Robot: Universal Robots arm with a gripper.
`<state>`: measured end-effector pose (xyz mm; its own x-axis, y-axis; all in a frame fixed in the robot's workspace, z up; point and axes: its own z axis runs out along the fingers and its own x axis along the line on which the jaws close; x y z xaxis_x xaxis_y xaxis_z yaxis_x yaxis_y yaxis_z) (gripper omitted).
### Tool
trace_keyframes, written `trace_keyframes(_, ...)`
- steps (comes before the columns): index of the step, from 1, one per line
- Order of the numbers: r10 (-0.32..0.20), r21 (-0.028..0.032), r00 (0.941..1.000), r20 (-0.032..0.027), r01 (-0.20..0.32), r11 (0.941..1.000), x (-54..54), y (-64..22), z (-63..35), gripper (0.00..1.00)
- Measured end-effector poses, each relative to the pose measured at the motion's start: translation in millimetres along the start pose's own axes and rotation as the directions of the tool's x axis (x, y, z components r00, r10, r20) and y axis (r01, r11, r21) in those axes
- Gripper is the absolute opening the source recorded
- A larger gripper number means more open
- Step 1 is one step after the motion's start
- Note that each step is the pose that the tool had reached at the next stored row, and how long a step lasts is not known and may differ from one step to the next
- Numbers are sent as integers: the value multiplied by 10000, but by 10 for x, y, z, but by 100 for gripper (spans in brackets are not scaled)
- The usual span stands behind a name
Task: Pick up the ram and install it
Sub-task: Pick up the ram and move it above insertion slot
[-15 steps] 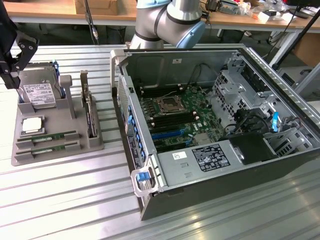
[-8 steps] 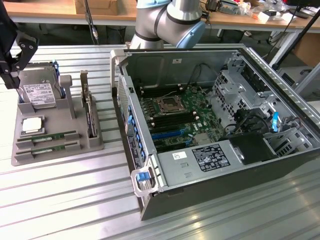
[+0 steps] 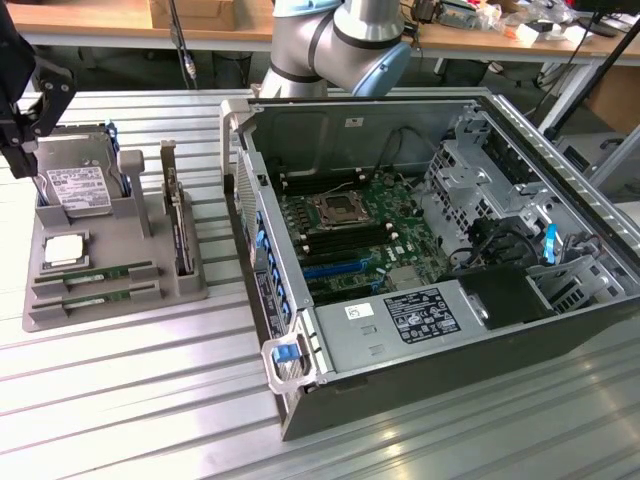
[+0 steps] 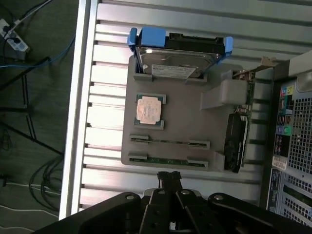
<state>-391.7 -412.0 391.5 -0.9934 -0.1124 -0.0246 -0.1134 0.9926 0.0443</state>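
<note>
The gripper hangs above the grey tray at the exterior view's left, by the end with the ram sticks. Its black fingers are pressed together with nothing between them (in the wrist view they meet in one narrow tip, just off the tray's edge). Both sticks stand on their long edges in the tray, side by side and parallel, each in its own long slot: the outer ram stick runs along the tray's edge, and the inner ram stick lies just beside it, between it and the square silver processor chip. The gripper touches neither of them. A dark expansion card stands upright on edge in a slot at the side of the tray nearest the computer case. The case lies open on the ribbed metal table, well apart from the sticks, with its green motherboard facing up and long dark memory slots on either side of the processor socket
</note>
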Motion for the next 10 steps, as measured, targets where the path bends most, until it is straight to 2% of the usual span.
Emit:
trace_keyframes(5,-611,-16,9981,-26,611,9981,0,0,0,10)
trace_keyframes(10,-1347,-37,9909,-57,1347,9909,0,0,0,10)
